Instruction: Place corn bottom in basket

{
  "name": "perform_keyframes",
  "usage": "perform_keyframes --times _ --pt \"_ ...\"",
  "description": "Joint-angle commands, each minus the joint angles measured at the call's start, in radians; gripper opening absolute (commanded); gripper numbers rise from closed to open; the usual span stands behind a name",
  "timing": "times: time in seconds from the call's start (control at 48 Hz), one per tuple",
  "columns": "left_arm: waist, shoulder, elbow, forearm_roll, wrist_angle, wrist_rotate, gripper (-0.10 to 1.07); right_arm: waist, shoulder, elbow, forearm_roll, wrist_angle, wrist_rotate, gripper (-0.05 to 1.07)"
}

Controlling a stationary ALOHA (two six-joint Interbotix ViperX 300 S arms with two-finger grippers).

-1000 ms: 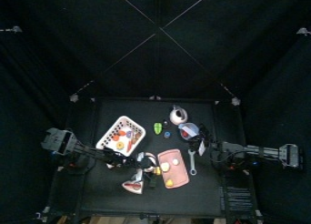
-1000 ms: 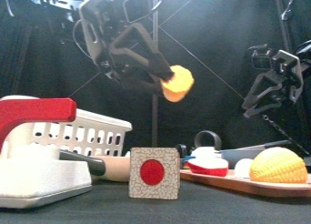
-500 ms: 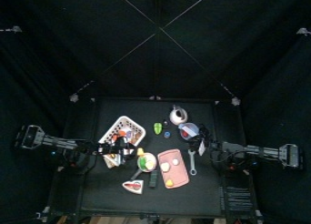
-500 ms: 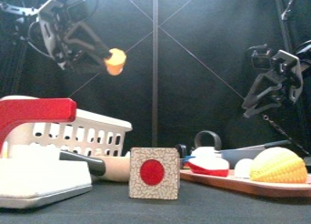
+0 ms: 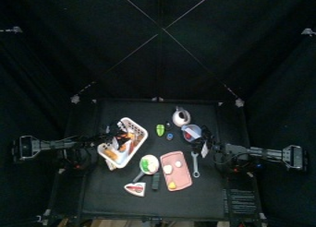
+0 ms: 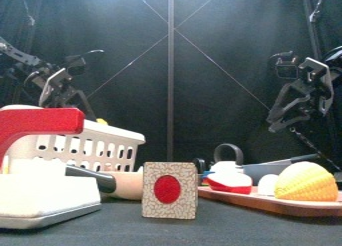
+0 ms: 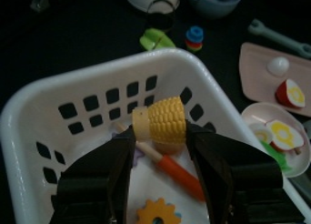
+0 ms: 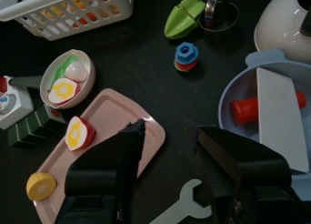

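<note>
The left gripper [image 7: 165,164] has moved over the basket [image 7: 73,105], still grasping the corn [image 7: 161,120]; letting go comes next.

This is a robot test pen in a lab, not a real kitchen. Black curtains [image 5: 158,46] close in a small black bench [image 5: 216,189] on every side. Two black arms reach in from opposite sides. On the bench lie toy foods, a pink cutting board [image 8: 104,141] and a white lattice basket [image 7: 85,105].
</note>
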State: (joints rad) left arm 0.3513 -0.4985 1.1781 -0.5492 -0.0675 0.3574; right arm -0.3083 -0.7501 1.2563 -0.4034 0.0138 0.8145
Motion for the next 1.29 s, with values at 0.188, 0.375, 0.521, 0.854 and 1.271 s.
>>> perform_keyframes --times 0.188,0.375,0.521,0.854,1.271 --pt "0.000 0.009 -0.023 -0.002 0.011 0.000 0.92 -0.002 0.006 -0.008 0.002 -0.009 0.000 0.79" --pt "0.000 0.009 -0.026 -0.002 0.015 0.000 0.96 -0.002 0.006 -0.008 0.002 -0.009 0.000 0.79" --pt "0.000 0.009 -0.035 0.000 0.015 0.000 0.96 -0.002 0.006 -0.008 0.002 -0.009 -0.002 0.79" --pt "-0.012 0.009 -0.046 0.002 0.009 0.000 0.95 -0.002 0.006 -0.009 0.002 -0.009 0.000 0.79" --pt "-0.035 0.009 -0.044 0.000 -0.008 0.000 0.95 0.014 0.003 -0.077 -0.012 -0.112 -0.015 0.79"
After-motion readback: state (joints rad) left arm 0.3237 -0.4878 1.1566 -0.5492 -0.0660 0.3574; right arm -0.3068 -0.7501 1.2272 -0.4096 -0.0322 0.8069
